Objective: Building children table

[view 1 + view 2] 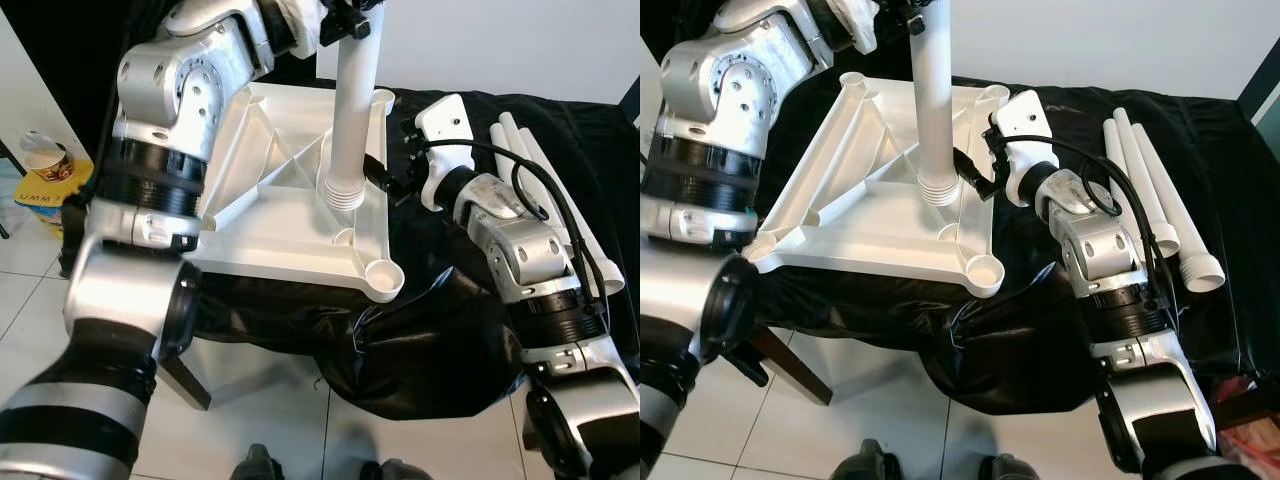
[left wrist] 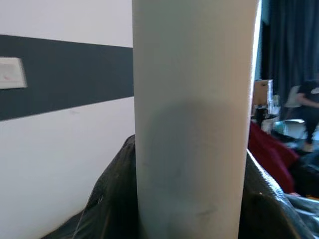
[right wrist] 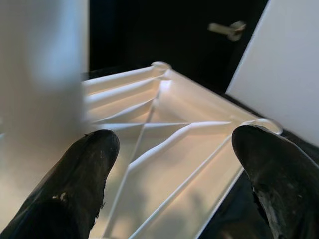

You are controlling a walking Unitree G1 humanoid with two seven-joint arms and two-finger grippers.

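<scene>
Underside of a white plastic children's table (image 1: 270, 215), flipped over, rests on a surface draped in black cloth (image 1: 430, 350), its ribs and round corner sockets facing up. One white leg tube (image 1: 352, 110) is held upright above it, near the edge closest to the right arm, its ribbed lower end hovering above the panel.

The left gripper (image 1: 345, 22) is high up at the top of the head views, its jaws clenched around the upper part of this leg tube. In the left wrist view the tube (image 2: 194, 119) runs straight up and down close before the camera, with a white wall and a dark band behind it.

The right gripper (image 1: 975, 175) sits just beside the table's edge, close to the base of the upright tube. Its jaws are released, with the two black fingers (image 3: 75, 189) spread wide and the ribbed white panel (image 3: 169, 149) lying between them.

Three spare leg tubes (image 1: 1155, 195) lie side by side on the black cloth beyond the right arm, well apart from the table. A yellow container (image 1: 48, 175) stands on the tiled floor (image 1: 270, 420) to the left.
</scene>
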